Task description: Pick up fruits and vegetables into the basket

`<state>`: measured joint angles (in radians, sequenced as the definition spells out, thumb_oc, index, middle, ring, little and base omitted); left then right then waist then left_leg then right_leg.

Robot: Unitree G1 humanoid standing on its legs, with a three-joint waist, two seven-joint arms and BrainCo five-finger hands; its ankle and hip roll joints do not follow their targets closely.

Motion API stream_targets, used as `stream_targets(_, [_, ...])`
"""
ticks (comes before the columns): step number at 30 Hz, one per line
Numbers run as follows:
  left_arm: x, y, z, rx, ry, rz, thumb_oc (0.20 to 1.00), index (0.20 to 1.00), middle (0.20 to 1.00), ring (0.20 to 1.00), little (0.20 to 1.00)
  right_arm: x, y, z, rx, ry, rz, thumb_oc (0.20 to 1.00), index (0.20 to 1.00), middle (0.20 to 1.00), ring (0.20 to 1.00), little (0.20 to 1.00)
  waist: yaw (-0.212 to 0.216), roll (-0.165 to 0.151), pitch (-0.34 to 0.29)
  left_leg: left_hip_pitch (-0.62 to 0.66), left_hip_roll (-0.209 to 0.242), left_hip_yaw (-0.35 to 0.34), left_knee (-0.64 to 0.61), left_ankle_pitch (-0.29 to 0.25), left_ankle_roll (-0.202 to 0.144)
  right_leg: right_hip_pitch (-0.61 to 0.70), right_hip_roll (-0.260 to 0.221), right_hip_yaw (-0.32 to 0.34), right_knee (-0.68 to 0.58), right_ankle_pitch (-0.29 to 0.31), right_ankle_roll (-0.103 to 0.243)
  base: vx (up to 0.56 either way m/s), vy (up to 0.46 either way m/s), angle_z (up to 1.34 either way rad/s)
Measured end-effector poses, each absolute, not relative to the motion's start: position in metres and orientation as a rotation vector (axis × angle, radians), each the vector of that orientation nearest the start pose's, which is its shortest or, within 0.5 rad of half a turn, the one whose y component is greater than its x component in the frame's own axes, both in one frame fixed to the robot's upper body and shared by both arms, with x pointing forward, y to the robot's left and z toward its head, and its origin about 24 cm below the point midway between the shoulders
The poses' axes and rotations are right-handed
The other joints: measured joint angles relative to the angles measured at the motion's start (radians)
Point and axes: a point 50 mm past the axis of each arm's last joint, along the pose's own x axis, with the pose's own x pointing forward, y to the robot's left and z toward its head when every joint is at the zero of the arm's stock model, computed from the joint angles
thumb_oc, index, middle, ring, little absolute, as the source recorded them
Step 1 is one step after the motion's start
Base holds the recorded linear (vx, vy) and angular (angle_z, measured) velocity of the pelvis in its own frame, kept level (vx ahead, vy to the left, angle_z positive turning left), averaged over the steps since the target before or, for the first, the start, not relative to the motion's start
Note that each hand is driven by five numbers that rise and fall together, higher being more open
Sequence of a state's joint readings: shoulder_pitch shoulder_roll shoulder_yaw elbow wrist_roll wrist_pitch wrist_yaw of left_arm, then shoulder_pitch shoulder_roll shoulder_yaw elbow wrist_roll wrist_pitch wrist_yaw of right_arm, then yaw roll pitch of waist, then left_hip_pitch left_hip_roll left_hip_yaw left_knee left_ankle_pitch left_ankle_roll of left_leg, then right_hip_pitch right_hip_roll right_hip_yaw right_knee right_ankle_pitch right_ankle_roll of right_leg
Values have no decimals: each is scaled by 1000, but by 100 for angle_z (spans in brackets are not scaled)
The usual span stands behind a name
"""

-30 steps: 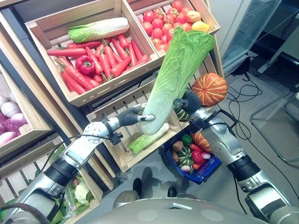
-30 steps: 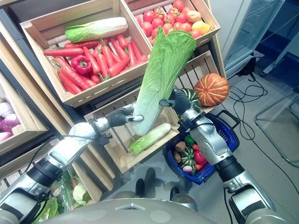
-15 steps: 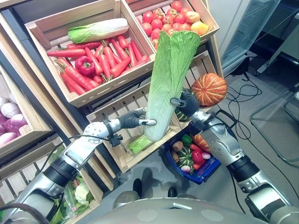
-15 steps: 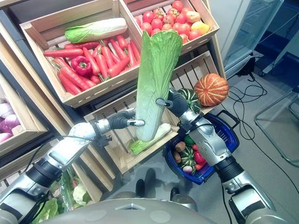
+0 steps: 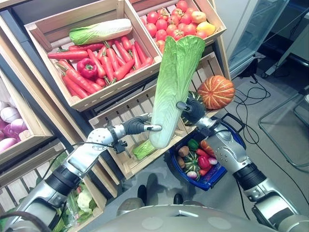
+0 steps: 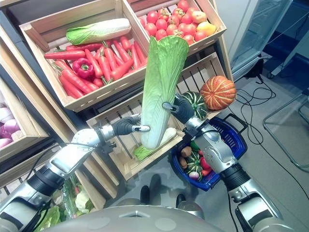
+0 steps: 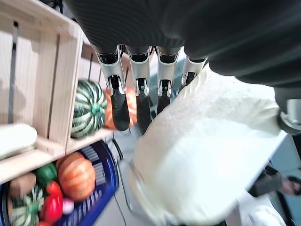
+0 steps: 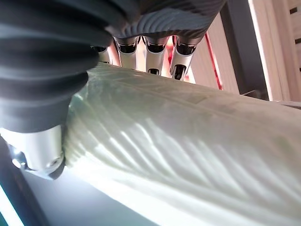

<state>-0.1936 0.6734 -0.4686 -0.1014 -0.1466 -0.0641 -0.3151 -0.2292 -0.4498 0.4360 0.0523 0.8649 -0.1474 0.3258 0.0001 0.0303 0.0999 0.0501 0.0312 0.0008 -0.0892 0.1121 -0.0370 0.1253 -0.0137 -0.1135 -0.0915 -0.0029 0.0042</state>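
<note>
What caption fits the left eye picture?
Both hands, left hand and right hand, hold a napa cabbage upright above the slatted wooden crate.

Light on my work is bright and even, falling from above; shadows lie dark beneath the wooden crates (image 5: 91,99). Head views are crisp, bent slightly at the edges. From my left wrist, the cabbage (image 7: 207,155) blurs white and overexposed. From my right wrist, glare streaks its ribs beside my fingers (image 8: 178,56).
</note>
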Motion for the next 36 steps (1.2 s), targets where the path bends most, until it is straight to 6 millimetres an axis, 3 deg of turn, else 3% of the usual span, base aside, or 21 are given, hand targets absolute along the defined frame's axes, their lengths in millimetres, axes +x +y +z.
stream_targets(3, [258,160,79,592,-65,-644,1000,1000,1000,1000,1000,264,-133,66,410,-59,587,200,200,200,200,200,1,1,-1,0,0,3,0,-2,1,-1,0,2,0,-1,2,2,0,-1])
stream_targets(6, [254,189,66,636,0,-476,1000,1000,1000,1000,1000,258,-153,51,473,-41,408,200,200,200,200,200,1,11,-8,-7,0,22,0,-5,3,-16,-1,20,0,0,5,-4,-4,-16])
stream_targets(8, [249,197,58,646,26,-412,1000,1000,1000,1000,1000,253,-164,43,487,-31,312,200,200,200,200,200,-1,16,-11,-9,-1,24,0,-6,5,-19,-3,21,0,0,5,-5,-5,-5])
stream_targets(12, [245,205,51,651,27,-288,1000,1000,1000,1000,1000,246,-183,27,515,-20,125,200,200,200,200,200,0,17,-11,-24,1,26,0,-6,5,-37,-2,23,0,1,7,-59,-21,-3])
stream_targets(17, [246,209,56,670,-51,-140,1000,1000,1000,1000,1000,244,-196,18,531,-34,-74,200,200,200,200,200,0,23,-4,-64,2,46,0,-3,7,-87,-3,35,0,11,10,-142,-25,-11])
stream_targets(22, [254,209,70,663,-154,-18,1000,1000,1000,1000,1000,248,-214,19,520,-70,-258,200,200,200,200,200,-3,31,80,-108,2,51,1,12,11,-143,-3,44,23,19,8,-174,-15,-7])
stream_targets(23, [265,209,80,664,-203,33,1000,1000,1000,1000,1000,255,-223,21,513,-87,-337,200,200,200,200,200,-4,32,139,-138,3,51,12,18,12,-186,-2,44,60,19,7,-229,-32,-4])
stream_targets(25, [274,207,88,665,-248,72,1000,1000,1000,1000,1000,263,-229,24,508,-108,-391,200,200,200,200,200,-6,28,191,-178,4,62,45,19,12,-234,2,44,105,12,13,-210,-44,-9])
stream_targets(26, [286,203,102,666,-312,102,1000,1000,1000,1000,1000,278,-233,33,505,-138,-425,200,200,200,200,200,-1,20,250,-240,3,70,106,14,6,-310,-11,18,189,-4,26,-180,-66,-10])
stream_targets(30, [312,180,140,663,-485,118,1000,1000,1000,1000,1000,313,-237,60,522,-194,-514,200,200,200,200,200,1,-2,422,-357,-1,70,275,-35,1,-435,-34,-9,388,-67,-15,-198,-66,4])
stream_targets(31, [315,177,143,676,-498,116,1000,1000,1000,1000,1000,317,-236,63,535,-192,-537,200,200,200,200,200,2,-4,443,-377,3,68,298,-44,12,-458,-35,-11,424,-77,-21,-159,-31,12])
stream_targets(36, [324,167,144,703,-523,131,1000,1000,1000,1000,1000,335,-244,67,545,-147,-656,200,200,200,200,200,14,-6,444,-533,-4,50,456,-83,0,-627,-63,-13,623,-152,-33,-107,8,12])
